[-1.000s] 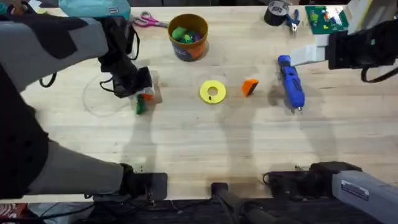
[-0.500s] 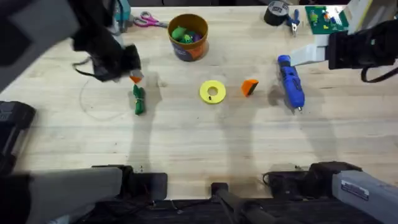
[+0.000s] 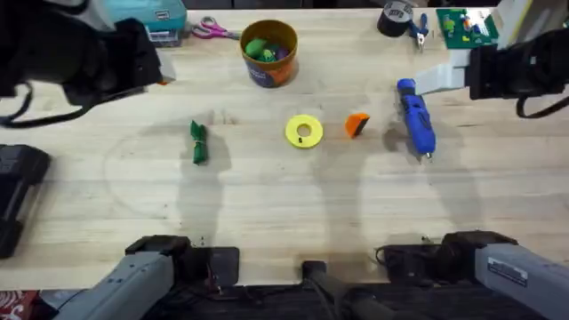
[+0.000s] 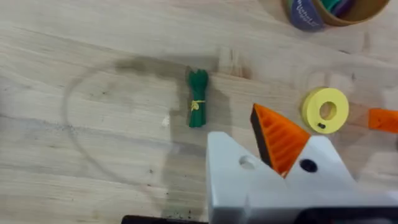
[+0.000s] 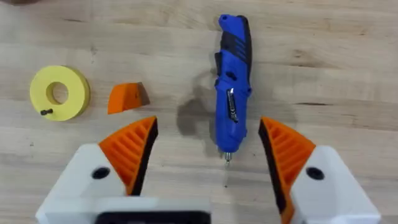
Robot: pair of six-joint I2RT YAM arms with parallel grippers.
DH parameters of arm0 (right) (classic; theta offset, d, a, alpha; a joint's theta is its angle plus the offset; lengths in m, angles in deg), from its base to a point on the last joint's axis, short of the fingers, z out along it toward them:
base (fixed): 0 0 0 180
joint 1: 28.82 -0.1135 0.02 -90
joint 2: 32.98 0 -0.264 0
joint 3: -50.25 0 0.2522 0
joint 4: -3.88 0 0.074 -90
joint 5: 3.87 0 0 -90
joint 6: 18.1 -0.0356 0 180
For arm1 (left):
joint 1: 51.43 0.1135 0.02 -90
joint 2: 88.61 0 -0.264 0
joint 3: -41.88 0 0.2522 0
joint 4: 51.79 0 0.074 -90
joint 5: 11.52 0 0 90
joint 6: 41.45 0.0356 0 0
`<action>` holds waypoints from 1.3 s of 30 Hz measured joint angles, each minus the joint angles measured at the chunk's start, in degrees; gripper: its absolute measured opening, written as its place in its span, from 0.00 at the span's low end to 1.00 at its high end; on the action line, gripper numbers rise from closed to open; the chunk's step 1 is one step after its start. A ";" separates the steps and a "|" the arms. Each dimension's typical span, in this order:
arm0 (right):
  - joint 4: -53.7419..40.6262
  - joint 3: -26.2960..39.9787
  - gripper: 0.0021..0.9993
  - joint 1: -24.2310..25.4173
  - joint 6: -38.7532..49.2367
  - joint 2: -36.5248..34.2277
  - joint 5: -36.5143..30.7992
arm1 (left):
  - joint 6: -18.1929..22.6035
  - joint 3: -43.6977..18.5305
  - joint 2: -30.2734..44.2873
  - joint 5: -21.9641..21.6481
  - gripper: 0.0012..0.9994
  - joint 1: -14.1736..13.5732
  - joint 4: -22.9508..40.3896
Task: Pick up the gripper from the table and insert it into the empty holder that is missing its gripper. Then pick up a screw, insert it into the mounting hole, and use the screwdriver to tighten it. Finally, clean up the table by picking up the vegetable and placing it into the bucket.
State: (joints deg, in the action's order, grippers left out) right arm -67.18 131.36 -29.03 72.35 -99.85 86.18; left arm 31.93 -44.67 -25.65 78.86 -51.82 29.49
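Wooden table (image 3: 267,204) carrying the task items. Left hand (image 4: 273,158) raised at the far left, one white finger bare (the holder (image 4: 227,168)) and one bearing an orange pad; nothing held, its opening cannot be told. Right hand (image 5: 208,155) spread wide and empty, hovering above the blue screwdriver (image 3: 416,117) at the right. Bucket (image 3: 269,53) at the far centre, coloured items inside. Yellow ring disc (image 3: 304,131) mid-table, the loose orange gripper (image 3: 356,124) just beside it. Green vegetable (image 3: 197,141) lies left of centre.
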 joint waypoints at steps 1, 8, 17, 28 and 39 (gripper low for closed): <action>0.01 0.00 1.00 0.00 0.00 -0.01 0.00 | 0.08 0.00 -1.09 0.00 0.00 0.00 0.00; 0.02 0.00 1.00 0.00 0.00 -0.02 0.00 | 0.12 -0.02 -3.67 0.00 0.00 0.00 0.03; -1.67 0.01 1.00 0.00 0.02 -0.01 0.00 | 0.49 -0.02 -3.65 0.00 0.54 0.00 0.04; -11.94 0.02 1.00 0.00 0.00 -0.02 0.00 | 0.35 -0.02 -3.65 -0.05 0.99 0.00 0.44; -23.23 0.02 1.00 0.00 0.02 0.00 0.00 | 17.32 -0.02 -3.65 5.58 0.99 0.00 -2.08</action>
State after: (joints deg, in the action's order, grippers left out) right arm -90.41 131.39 -29.03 72.37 -99.85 86.18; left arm 49.25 -44.70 -29.30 84.44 -51.82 27.42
